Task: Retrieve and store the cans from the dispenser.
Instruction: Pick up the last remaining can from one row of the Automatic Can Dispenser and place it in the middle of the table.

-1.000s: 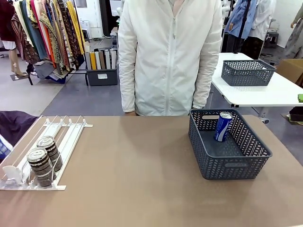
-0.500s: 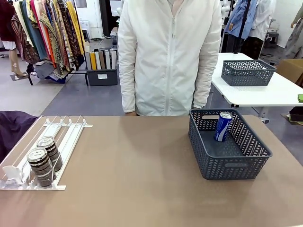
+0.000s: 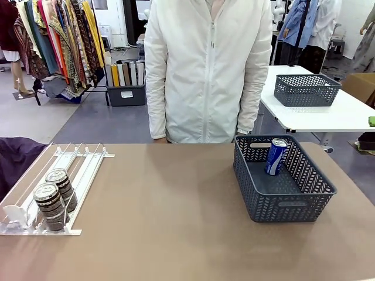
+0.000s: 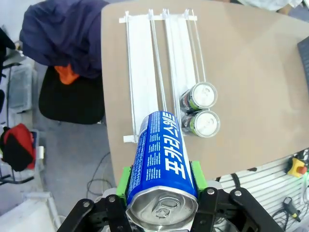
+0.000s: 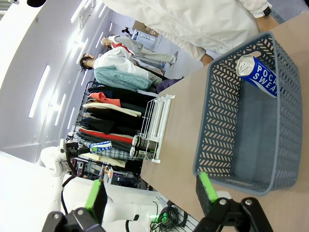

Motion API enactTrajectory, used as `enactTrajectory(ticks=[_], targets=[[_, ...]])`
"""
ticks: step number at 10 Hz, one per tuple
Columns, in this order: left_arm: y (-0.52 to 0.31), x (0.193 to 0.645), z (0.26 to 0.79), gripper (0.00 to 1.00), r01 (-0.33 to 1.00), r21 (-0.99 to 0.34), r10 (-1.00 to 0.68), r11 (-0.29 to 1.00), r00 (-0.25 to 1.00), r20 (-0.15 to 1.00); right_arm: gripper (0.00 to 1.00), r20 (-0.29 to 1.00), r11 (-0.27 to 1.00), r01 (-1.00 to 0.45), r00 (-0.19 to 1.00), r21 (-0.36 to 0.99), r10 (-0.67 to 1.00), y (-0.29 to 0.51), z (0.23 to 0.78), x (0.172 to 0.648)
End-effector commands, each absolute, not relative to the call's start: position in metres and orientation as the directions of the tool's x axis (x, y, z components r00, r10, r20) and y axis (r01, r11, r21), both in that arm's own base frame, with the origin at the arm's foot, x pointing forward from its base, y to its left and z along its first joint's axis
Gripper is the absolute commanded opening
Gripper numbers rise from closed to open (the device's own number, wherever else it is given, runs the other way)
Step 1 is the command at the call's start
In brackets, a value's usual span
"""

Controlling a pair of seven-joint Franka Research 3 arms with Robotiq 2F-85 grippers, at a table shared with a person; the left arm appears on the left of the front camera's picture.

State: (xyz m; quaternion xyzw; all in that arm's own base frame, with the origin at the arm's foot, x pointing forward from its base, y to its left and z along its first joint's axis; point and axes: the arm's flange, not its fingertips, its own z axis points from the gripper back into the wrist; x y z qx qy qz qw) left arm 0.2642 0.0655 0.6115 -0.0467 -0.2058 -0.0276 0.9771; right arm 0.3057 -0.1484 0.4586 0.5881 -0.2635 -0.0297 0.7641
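Observation:
In the left wrist view my left gripper (image 4: 161, 178) is shut on a blue can (image 4: 161, 154) with white lettering, green pads on both its sides, high over the table's edge. Below it lies the white dispenser (image 4: 145, 63) with two dark cans (image 4: 199, 95) at its low end. The front view has the dispenser (image 3: 76, 167) at the left with the dark cans (image 3: 51, 205) in one lane. A blue can (image 3: 275, 156) leans inside the grey basket (image 3: 285, 204) at the right. My right gripper (image 5: 149, 191) hangs open near the basket (image 5: 217, 121).
A person in a white jacket (image 3: 205, 70) stands at the table's far side, arms down. A dark purple cloth (image 3: 17, 158) lies on a chair left of the table. Bare brown tabletop (image 3: 170, 211) stretches between dispenser and basket. Another grey basket (image 3: 306, 89) sits on a white table behind.
A small blue-and-white patch at the front view's left edge has slid out of the picture. The person has shifted slightly. Cans, dispenser and basket have not moved.

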Motion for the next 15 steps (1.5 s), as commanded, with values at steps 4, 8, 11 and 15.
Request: enactTrajectory(ticks=[4,8,11,15], targets=[[-0.163,0.343,0.615,0.0,0.448,0.098,-0.447,0.889,0.8,0.401,1.0,0.375,0.288,-0.279,0.85,0.916,-0.371,-0.147,0.464,0.309],[-0.328,0.381,0.507,0.0,0.513,0.221,-0.552,0.83,0.812,0.19,1.0,0.375,0.288,-0.279,0.85,0.916,-0.371,-0.147,0.464,0.309],[-0.351,0.395,0.463,0.0,0.509,0.11,-0.521,0.854,0.833,0.185,1.0,0.375,0.288,-0.279,0.85,0.916,-0.371,-0.147,0.464,0.309],[-0.36,0.417,0.404,0.0,0.52,-0.016,-0.518,0.854,0.853,0.059,1.0,0.375,0.288,-0.279,0.85,0.916,-0.371,-0.147,0.464,0.309]])
